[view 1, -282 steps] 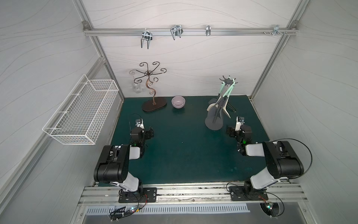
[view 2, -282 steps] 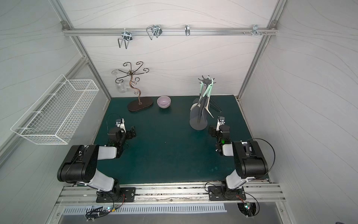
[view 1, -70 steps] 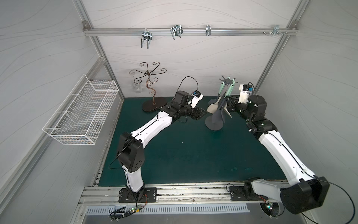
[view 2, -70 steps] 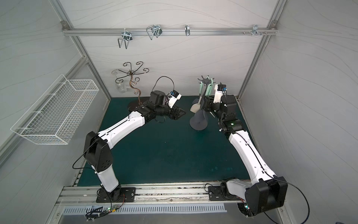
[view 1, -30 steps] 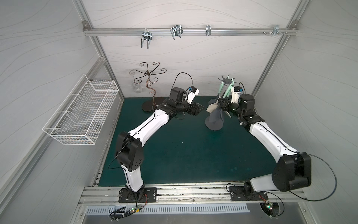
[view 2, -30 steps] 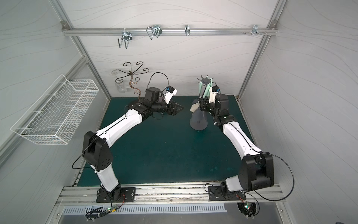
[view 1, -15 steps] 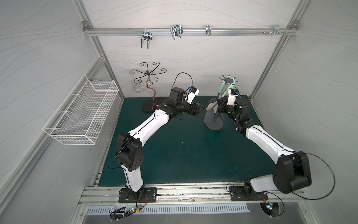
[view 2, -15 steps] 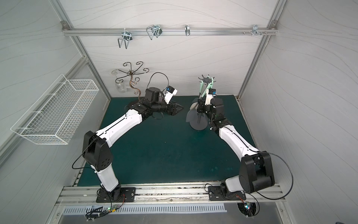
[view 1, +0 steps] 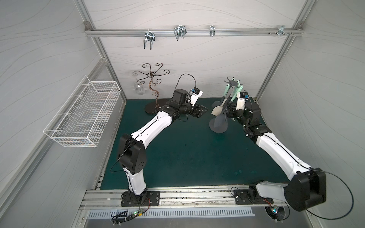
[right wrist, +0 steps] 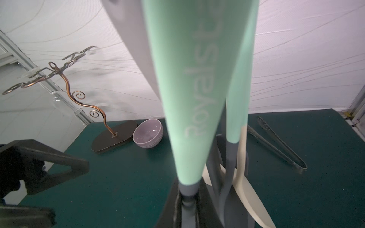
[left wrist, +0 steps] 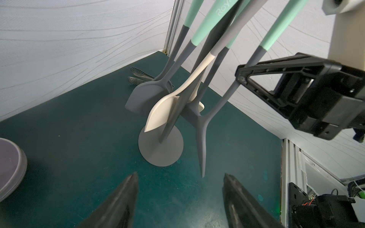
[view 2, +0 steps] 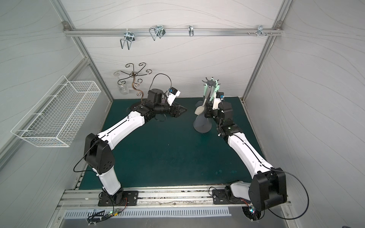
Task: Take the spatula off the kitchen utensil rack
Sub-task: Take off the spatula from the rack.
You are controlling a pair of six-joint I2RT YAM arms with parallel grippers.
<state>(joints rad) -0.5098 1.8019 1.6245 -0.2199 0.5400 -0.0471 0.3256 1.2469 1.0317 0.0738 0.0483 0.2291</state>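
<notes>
Bimanual work cell on a dark green table mat (view 1: 177, 154). The dark grey kitchen utensil rack (left wrist: 161, 151) has a flat round base, a thin pole and a star-shaped crown of hooks. It stands upright toward the back right of the mat in both top views, and mint-handled utensils hang around its pole.

The right gripper (right wrist: 187, 204) is clamped on the grey neck of the spatula (right wrist: 189, 102), which has a mint-green handle lettered in white and a dark grey blade. The grip sits just below the end of the mint sleeve. The spatula hangs steeply beside the pole, its blade low near the round base. Its handle runs up toward the crown, but whether its top sits on a hook cannot be told.

The left gripper (left wrist: 180, 175) hovers above the mat to the left of the rack and apart from it. Its fingers are spread wide, hold nothing and point at the round base.

A cream spoon-shaped utensil (left wrist: 164, 112) and a flat grey turner (left wrist: 143, 96) hang close against the pole. Metal tongs (right wrist: 276, 144) lie on the mat behind the rack. A lilac bowl (right wrist: 148, 136) sits just beside the oval base of a brown scrolled-wire tree stand (right wrist: 113, 138). A white wire basket (view 1: 83, 116) hangs on the left wall.
</notes>
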